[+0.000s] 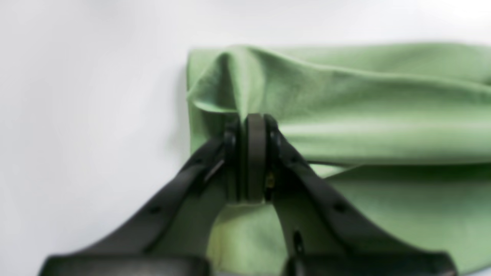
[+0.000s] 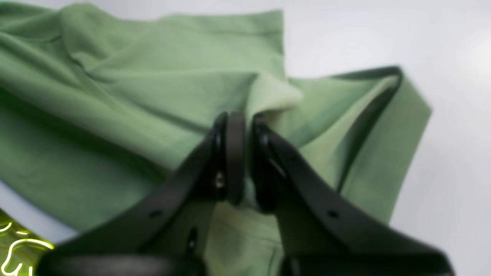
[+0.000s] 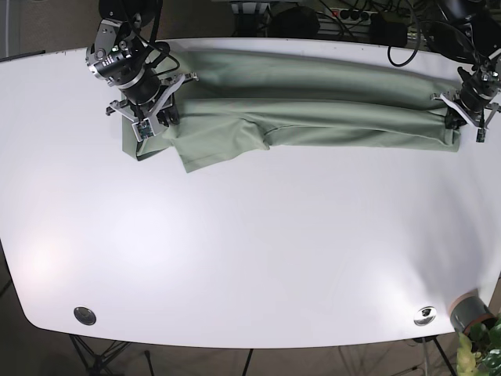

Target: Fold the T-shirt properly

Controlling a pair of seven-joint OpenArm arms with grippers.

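A green T-shirt (image 3: 313,110) lies stretched in a long band across the far part of the white table (image 3: 250,235). At the band's right end in the base view, my left gripper (image 3: 460,113) is shut on the cloth. The left wrist view shows the left gripper (image 1: 253,122) pinching a raised fold at the corner of the T-shirt (image 1: 383,103). My right gripper (image 3: 153,121) holds the band's left end, near the sleeve. Up close, the right gripper (image 2: 245,126) is shut on a bunched ridge of the T-shirt (image 2: 134,96).
Cables (image 3: 368,19) run behind the table's far edge. Two round metal fittings (image 3: 84,315) (image 3: 425,315) sit near the front edge. A potted plant (image 3: 473,317) stands off the front right corner. Bare tabletop spreads in front of the shirt.
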